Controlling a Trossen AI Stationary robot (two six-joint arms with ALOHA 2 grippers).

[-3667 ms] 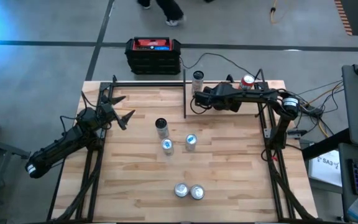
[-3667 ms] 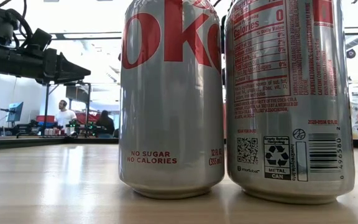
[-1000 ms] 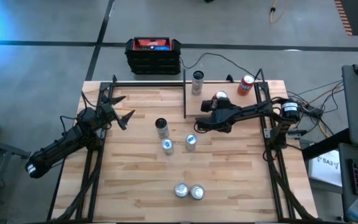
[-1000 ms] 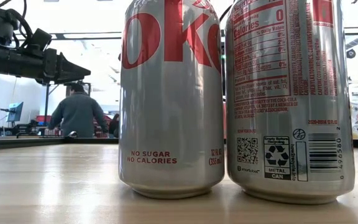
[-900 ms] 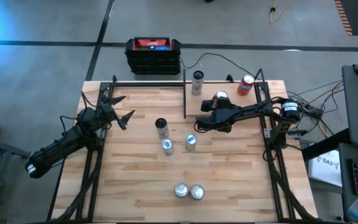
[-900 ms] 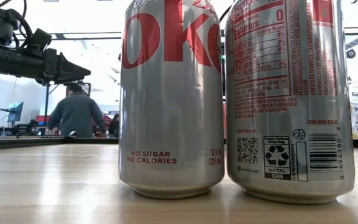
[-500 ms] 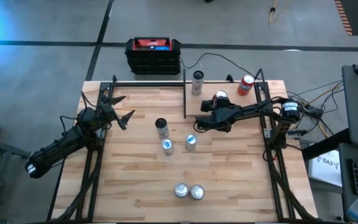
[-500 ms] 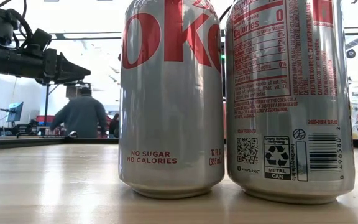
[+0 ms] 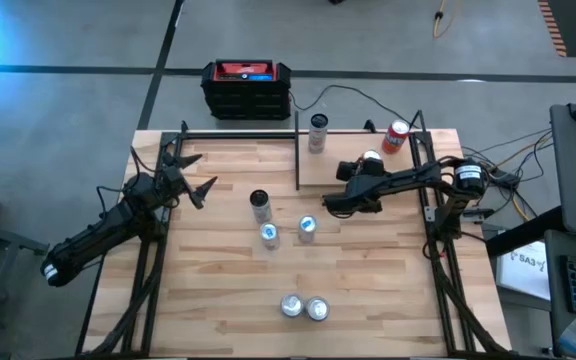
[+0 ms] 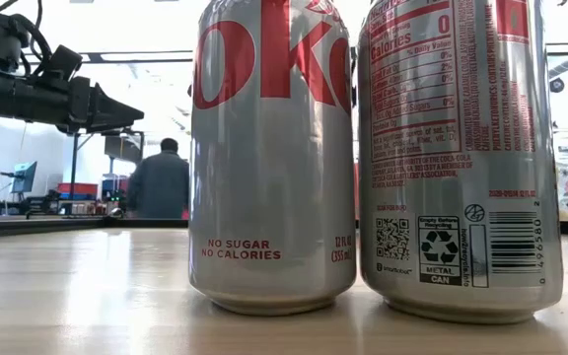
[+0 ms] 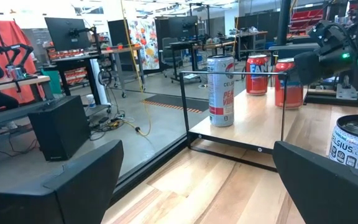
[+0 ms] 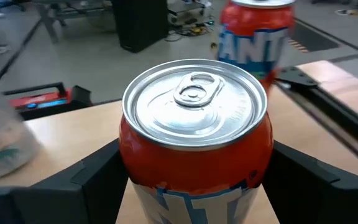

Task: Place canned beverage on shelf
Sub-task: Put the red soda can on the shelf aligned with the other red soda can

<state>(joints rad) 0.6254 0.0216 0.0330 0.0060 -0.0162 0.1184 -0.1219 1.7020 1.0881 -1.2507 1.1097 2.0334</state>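
Note:
The shelf (image 9: 333, 142), a small wood board edged by black rods, lies at the table's far side; it also shows in the left wrist view (image 11: 247, 127). My right gripper (image 9: 368, 166) is over the shelf, shut on an orange can (image 12: 194, 143) with a silver top (image 9: 371, 158). A silver can (image 9: 318, 126) and an orange Fanta can (image 9: 396, 135) stand on their bases on the shelf. My left gripper (image 9: 194, 184) waits open and empty near the table's left edge. My right gripper pinches the orange can's side wall (image 12: 128, 163) between its two fingers, one on each side. The fingers (image 12: 98, 177) come from the table's near side, pointing toward the far Fanta can. The can is upright; I cannot tell whether its base touches the shelf board.
Three cans (image 9: 260, 204) (image 9: 268, 235) (image 9: 306, 228) stand at the table's middle. Two Diet Coke cans (image 9: 303, 307) stand near the front edge and fill the low view (image 10: 269, 158). A black and red box (image 9: 246, 88) sits on the floor beyond the table.
My right gripper has gone toward the table's right edge over the shelf, taking the orange can with it. The can stays upright and now stands nearer the Fanta can.

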